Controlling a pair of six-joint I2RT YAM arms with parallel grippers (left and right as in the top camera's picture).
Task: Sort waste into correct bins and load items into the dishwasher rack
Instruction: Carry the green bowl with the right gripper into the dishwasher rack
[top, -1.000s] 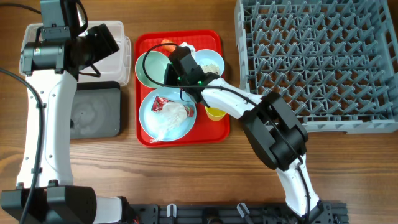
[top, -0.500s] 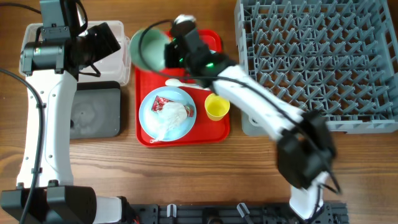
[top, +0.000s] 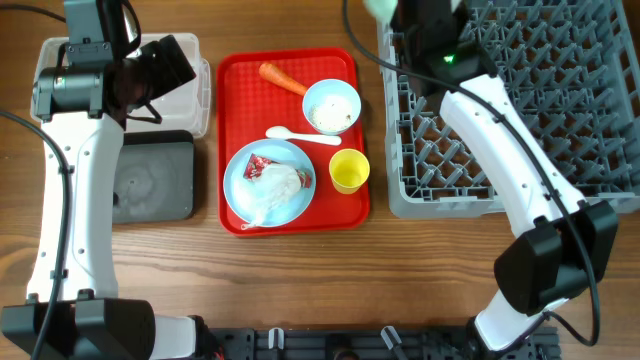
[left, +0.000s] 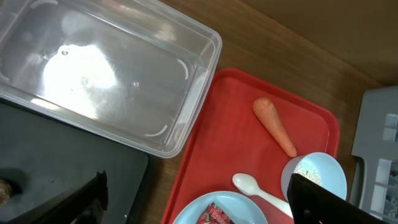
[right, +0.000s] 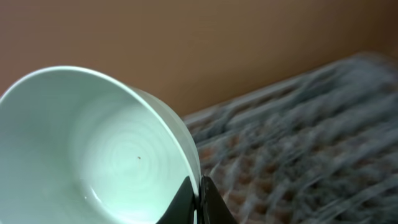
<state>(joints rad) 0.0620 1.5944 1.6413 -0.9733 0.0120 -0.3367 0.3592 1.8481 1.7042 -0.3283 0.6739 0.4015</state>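
right tool pinching green bowl rim over rack far-left corner. next: seat it between pegs. left tool spread wide, empty

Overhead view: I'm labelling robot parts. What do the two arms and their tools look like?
Both arms have white tubular links, left arm and right arm, with bulky black joint housings and thin black cables alongside. A green light glows on the right wrist. The left tool has black fingers.
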